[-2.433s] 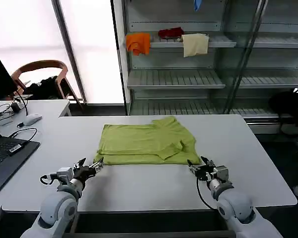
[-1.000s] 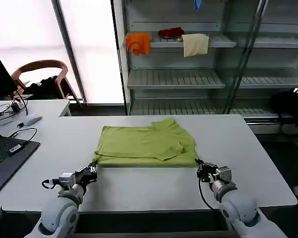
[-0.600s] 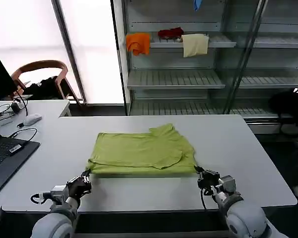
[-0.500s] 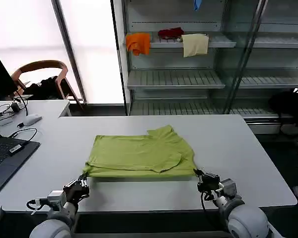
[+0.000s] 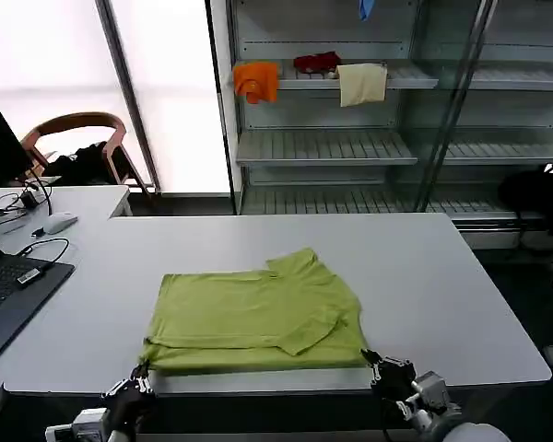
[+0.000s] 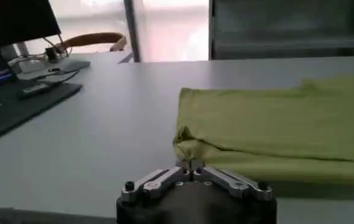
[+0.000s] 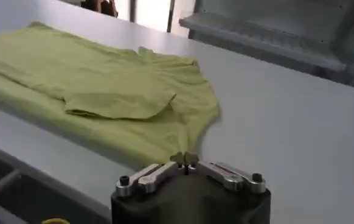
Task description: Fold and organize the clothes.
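T-shirt (image 5: 258, 318) lies crosswise, neck away; left gripper (image 5: 138, 379) and right gripper (image 5: 372, 361) pinch its near corners

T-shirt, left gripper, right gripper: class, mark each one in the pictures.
T-shirt (image 5: 249, 313): head view, the middle of the folded body.
Left gripper (image 6: 191, 163): left wrist view, fingers shut on the shirt's near corner.
Right gripper (image 7: 185, 159): right wrist view, fingers shut on the other near corner.

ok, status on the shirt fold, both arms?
Left gripper shut on T-shirt near-left corner, at the table front edge. Right gripper shut on the near-right corner. Shirt folded, flat, hem at the edge. Nothing in the way.
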